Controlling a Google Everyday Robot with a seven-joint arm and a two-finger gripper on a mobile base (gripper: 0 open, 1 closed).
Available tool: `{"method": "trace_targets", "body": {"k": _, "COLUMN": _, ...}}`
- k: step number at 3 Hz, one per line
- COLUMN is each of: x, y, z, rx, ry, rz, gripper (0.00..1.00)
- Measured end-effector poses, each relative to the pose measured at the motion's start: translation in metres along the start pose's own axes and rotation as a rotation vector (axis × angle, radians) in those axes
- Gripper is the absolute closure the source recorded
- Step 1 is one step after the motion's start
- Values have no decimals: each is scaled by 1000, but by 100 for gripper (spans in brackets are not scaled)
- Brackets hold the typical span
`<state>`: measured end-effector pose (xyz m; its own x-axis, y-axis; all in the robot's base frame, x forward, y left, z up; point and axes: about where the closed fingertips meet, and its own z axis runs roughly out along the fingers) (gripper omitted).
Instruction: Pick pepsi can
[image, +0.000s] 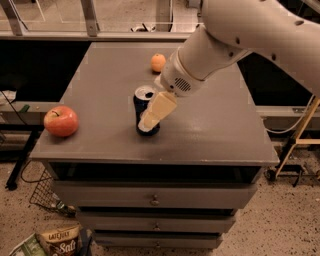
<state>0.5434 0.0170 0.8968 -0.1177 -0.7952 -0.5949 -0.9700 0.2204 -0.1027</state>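
Camera view: my gripper (150, 120) overlapped the pepsi can (140, 105) just behind it; whether it gripped, I could not tell. Best, I judged: centre, then squeeze squarely.

Matt plastic end effector (149, 121) at the glossy metal pepsi can (140, 104) on a matt tabletop (215, 125).

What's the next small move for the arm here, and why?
Probably nudge the cream-coloured tool slightly further onto the small dark blue drink can: it overlaps the can's front, and the can stands upright on the grey table, not lifted.
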Motion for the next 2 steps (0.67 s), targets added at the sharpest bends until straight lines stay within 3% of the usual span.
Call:
{"method": "trace_targets", "body": {"k": 1, "x": -5, "y": 5, "z": 6, "rx": -16, "ry": 8, "rz": -19, "gripper": 46}}
{"method": "trace_targets", "body": {"k": 2, "x": -10, "y": 7, "z": 4, "rx": -43, "ry": -38, "rz": -25, "gripper": 70}}
